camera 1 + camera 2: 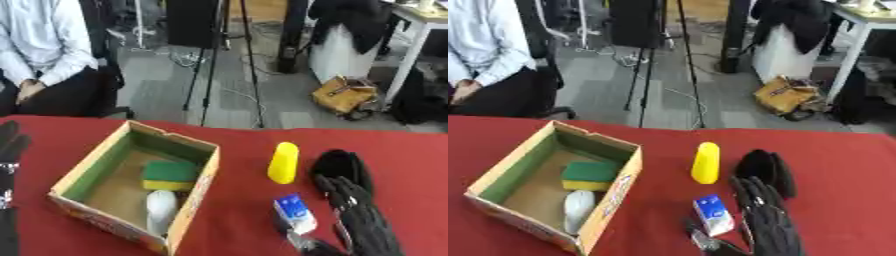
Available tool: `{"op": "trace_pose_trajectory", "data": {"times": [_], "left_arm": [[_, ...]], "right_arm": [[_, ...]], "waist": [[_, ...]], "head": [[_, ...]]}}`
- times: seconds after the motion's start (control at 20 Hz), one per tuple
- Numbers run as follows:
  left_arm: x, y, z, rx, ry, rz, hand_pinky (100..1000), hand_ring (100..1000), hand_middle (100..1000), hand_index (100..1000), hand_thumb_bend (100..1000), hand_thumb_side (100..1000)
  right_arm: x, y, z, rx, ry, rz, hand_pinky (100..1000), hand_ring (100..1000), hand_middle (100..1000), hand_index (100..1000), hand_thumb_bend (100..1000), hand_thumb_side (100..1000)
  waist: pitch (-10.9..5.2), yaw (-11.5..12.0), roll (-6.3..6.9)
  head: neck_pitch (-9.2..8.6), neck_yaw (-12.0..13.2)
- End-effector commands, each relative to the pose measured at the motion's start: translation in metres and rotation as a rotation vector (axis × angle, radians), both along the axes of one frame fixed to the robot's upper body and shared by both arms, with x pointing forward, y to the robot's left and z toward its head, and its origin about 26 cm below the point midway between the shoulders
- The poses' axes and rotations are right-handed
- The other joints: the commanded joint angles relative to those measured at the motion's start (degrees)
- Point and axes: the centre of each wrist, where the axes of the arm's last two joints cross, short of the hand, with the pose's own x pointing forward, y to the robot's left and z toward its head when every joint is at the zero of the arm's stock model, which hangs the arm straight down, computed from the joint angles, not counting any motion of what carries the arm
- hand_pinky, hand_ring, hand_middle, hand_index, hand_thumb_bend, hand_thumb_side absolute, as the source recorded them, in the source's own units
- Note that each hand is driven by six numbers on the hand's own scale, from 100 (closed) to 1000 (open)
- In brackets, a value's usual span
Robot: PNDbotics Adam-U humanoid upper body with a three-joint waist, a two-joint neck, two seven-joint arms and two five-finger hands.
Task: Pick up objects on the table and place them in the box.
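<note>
Box (206,170) sits on the left half of our red desk (245,140), already holding a green-and-yellow sponge (169,175) and a pale rounded thing (160,208) we can't quite identify. So we're partway through, by our guess.

Still out on the desk: a yellow upside-down cup (283,162) and a small blue-and-white carton (295,213). Both lie just right of the box, between it and our right hand (359,205). The carton is right against the thumb side of that hand, fingers stretched out long and relaxed beside it, thumb low near the bottom edge; nothing is pinched as far as we can see. The yellow one stands upside down, a bit ahead and left of the fingertips.

Left hand (10,142) rests at the far left edge, fingers up and relaxed, well apart from everything.

So the right hand is clearly the nearer one; carton looks like the easy next grab, then a swing left over the box wall.
</note>
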Motion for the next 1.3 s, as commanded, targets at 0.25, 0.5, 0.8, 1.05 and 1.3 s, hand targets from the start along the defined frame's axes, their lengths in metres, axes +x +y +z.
{"op": "trace_pose_trajectory", "data": {"times": [0.25, 0.5, 0.8, 1.05, 1.3], "left_arm": [[-0.003, -0.002, 0.006, -0.002, -0.022, -0.017, 961, 934, 935, 857, 100, 887], [-0.004, 0.003, 0.003, 0.018, -0.005, 0.005, 961, 933, 932, 853, 100, 881], [-0.007, 0.018, -0.01, 0.076, 0.053, 0.059, 962, 932, 931, 851, 100, 882], [-0.008, 0.021, -0.015, 0.088, 0.076, 0.074, 962, 931, 929, 849, 100, 887], [-0.008, 0.018, -0.014, 0.082, 0.074, 0.063, 962, 934, 929, 848, 100, 888]], "right_arm": [[0.002, -0.005, 0.013, 0.051, 0.021, -0.077, 1000, 1000, 905, 1000, 624, 1000], [0.011, -0.008, 0.002, 0.018, 0.092, -0.03, 1000, 1000, 902, 1000, 622, 1000], [0.031, -0.015, -0.032, -0.056, 0.151, 0.133, 995, 1000, 901, 991, 583, 1000], [0.047, -0.018, -0.039, -0.039, 0.142, 0.219, 992, 1000, 899, 984, 600, 1000], [0.046, -0.006, -0.04, -0.014, 0.122, 0.193, 991, 1000, 894, 968, 593, 1000]], "waist": [[-0.85, 0.55, 0.32], [-1.87, -0.03, -0.76], [-5.66, -3.43, -4.27], [-6.92, -5.53, -5.42], [-6.93, -5.07, -5.68]], "head": [[-0.59, -1.02], [0.55, -1.04], [4.62, 1.68], [6.05, 2.38], [5.97, 1.54]]}}
